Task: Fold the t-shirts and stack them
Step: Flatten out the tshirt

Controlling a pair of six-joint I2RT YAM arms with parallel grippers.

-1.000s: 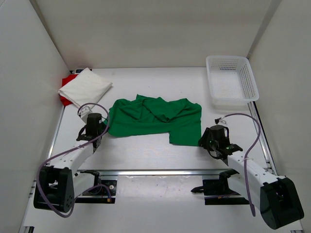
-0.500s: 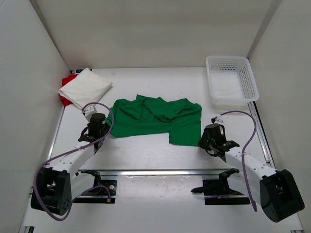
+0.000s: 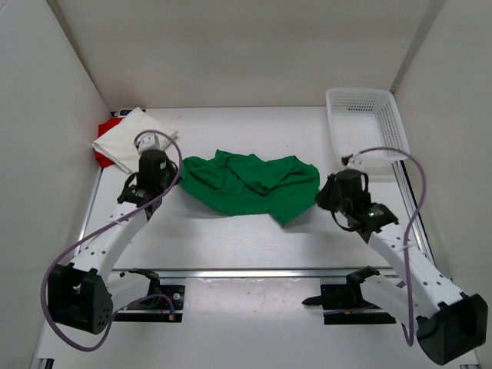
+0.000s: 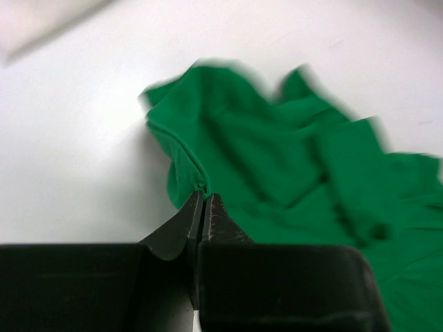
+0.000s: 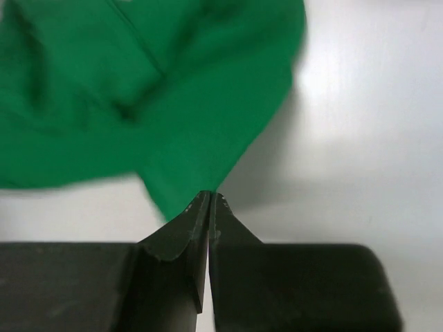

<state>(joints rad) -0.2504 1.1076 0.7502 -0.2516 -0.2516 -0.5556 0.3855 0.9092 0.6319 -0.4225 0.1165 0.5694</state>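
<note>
A big white table [image 3: 231, 242] fills the middle of the top view. A white back wall [image 3: 231, 54] stands at the top of the frame. A white left wall [image 3: 42, 115] and a white right wall [image 3: 453, 108] close in the sides. A shiny metal rail [image 3: 246, 272] runs across the lower part of the table. The light is bright and soft, with only faint shadows.

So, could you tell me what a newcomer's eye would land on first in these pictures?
The crumpled green t-shirt mid-table stands out most, the left gripper pinching its left edge and the right gripper its near right corner. Next come the folded white shirt on something red at far left and the white basket at far right.
</note>
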